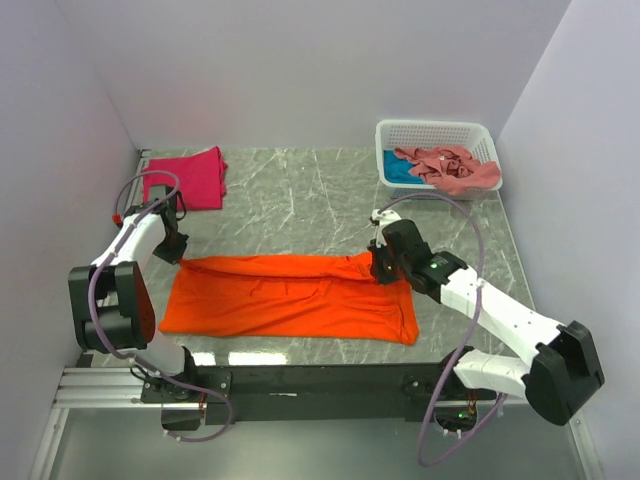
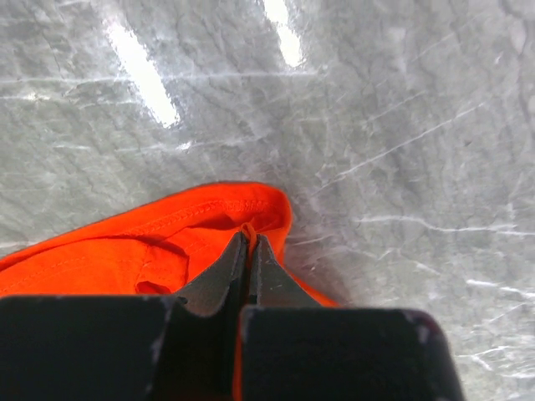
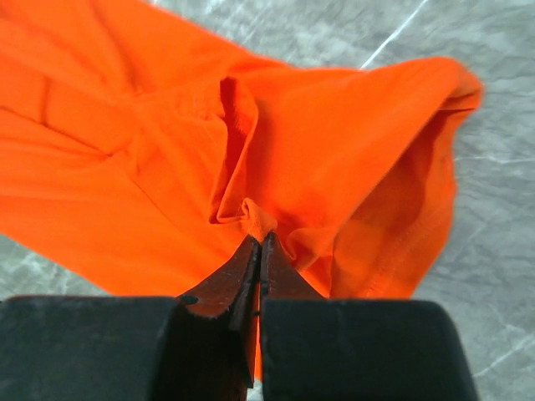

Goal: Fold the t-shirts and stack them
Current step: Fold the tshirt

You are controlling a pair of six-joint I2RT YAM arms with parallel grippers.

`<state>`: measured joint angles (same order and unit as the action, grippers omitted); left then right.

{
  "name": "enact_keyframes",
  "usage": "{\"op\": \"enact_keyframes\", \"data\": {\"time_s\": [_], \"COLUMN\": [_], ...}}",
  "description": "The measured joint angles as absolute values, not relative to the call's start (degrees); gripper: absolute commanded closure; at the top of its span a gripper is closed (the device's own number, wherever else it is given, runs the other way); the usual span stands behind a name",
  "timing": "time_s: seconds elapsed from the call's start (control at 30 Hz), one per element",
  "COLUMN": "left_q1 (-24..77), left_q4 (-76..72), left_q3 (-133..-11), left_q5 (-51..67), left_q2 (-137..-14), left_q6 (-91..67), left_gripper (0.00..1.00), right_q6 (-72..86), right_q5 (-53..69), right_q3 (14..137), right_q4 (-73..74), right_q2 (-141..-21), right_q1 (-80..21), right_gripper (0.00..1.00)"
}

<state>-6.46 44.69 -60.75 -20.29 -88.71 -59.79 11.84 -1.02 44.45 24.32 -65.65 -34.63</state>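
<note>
The orange t-shirt (image 1: 290,298) lies spread as a long, wide band across the lower middle of the top view, flat on the grey marbled table (image 1: 300,200), with a few soft creases along its length. At the band's upper left corner the left gripper (image 1: 178,250) is pinched tight on the cloth. In the left wrist view its dark fingers (image 2: 221,276) meet with only a thin fold of orange hem caught between their tips. At the upper right corner the right gripper (image 1: 380,262) is closed just as tightly. In the right wrist view a small puckered tuft of orange fabric rises from between its fingertips (image 3: 230,280), and the shirt fans out beyond them.

In the upper left of the top view, well apart from the orange one, a magenta-red t-shirt (image 1: 190,178) lies folded into a neat rectangle against the back wall.

In the upper right stands a white lattice basket (image 1: 430,128). A salmon-pink t-shirt (image 1: 450,168) is crumpled inside it, heaped toward the right and spilling over the near rim. A teal-blue t-shirt (image 1: 397,172) shows beneath it in the basket's left part.
</note>
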Motion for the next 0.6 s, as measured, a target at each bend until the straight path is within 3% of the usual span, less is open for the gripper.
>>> {"op": "enact_keyframes", "data": {"time_s": [0.6], "left_q1": [-7.86], "left_q4": [43.48], "left_q3": [-69.25], "left_q5": [-18.24], "left_q2": [-92.53], "left_q6": [-59.18], "left_gripper": [0.99], "right_q6": [13.87], "right_q5": [-5.69], "right_q3": [48.42], "right_q4": [26.15], "right_q2": [-62.61], "right_q1": [-34.63], "right_gripper": [1.0]}}
